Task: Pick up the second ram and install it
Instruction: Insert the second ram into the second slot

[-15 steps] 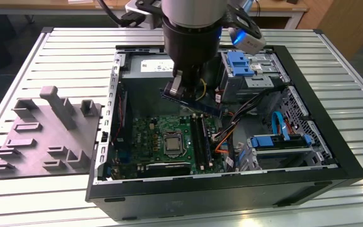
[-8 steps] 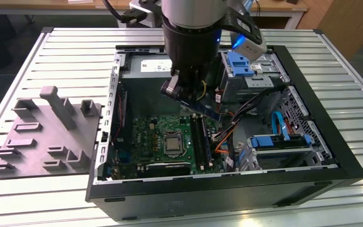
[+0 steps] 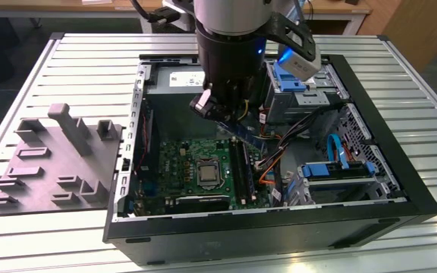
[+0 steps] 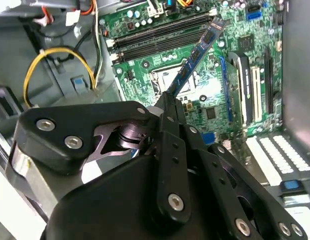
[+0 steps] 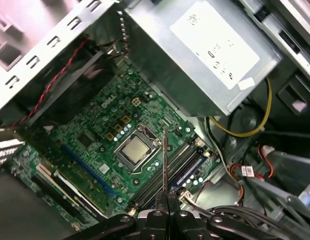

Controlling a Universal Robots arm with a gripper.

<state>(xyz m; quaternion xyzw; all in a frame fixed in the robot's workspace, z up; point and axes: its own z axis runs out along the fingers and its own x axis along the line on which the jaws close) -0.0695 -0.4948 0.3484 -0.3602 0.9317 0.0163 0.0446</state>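
My gripper (image 3: 225,114) hangs inside the open computer case (image 3: 400,187), shut on the second ram (image 3: 243,136), a thin dark-blue stick with small white labels. In the second wrist view the ram (image 4: 196,55) slants out from the gripper (image 4: 168,101) over the green motherboard (image 4: 235,30). Seen edge-on in the first wrist view, the ram (image 5: 165,160) rises from the gripper (image 5: 166,202) above the long black memory slots (image 5: 181,161). These slots (image 3: 238,165) lie beside the processor socket (image 3: 205,172), just below the stick's lower end. The stick is held in the air, apart from the slots.
A grey power supply (image 3: 174,79) sits at the case's far end. Blue drive brackets (image 3: 332,168) and loose cables (image 3: 279,142) fill the exterior view's right side of the case. A grey holder block (image 3: 52,159) lies on the slatted table (image 3: 89,57) to the case's left.
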